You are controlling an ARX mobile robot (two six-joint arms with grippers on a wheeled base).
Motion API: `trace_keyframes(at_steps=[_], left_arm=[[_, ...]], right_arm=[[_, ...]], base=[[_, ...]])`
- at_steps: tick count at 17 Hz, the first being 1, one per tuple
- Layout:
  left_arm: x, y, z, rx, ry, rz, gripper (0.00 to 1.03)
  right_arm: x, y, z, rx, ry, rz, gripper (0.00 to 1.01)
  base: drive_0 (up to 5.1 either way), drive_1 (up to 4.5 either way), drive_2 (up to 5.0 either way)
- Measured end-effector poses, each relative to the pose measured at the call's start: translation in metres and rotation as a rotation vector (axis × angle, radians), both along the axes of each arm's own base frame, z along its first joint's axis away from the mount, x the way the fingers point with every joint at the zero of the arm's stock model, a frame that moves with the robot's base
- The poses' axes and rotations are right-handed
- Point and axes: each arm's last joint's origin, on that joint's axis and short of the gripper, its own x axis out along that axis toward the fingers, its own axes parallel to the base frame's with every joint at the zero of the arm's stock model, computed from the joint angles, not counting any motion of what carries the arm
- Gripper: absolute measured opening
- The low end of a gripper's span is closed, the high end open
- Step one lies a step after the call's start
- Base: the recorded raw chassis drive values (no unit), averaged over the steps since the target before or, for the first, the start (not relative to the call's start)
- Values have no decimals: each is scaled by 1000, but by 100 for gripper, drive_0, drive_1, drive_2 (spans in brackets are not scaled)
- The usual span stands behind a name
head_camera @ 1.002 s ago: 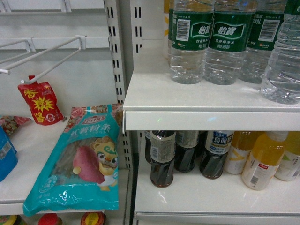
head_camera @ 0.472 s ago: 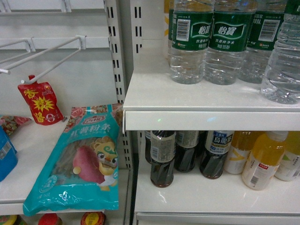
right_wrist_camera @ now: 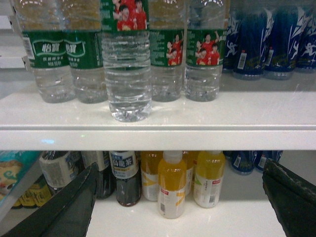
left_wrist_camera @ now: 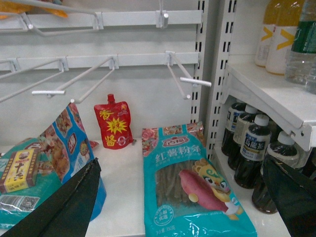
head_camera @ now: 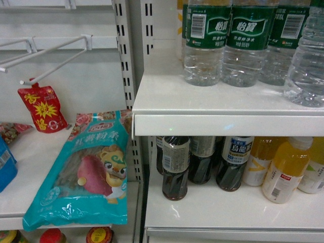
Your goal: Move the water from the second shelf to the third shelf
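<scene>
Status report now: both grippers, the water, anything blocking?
Both grippers open, empty. Front water bottle stands upright on its shelf, ahead of the row, untouched. Nothing between right gripper and it.

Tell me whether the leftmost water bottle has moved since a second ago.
No. The leftmost water bottle and the shelf lip below it both sit slightly higher in the head view, spacing unchanged: the camera shifted, not the bottle.
</scene>
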Motion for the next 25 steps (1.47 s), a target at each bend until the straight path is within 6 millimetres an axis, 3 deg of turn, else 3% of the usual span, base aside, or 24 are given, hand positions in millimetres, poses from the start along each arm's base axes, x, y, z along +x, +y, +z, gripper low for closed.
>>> trace_keyframes(at_steps=[25], left_arm=[[0,0,0,0,4,0,98]], right_arm=[[0,0,-1,-1,5,0,98]], base=[[0,0,0]])
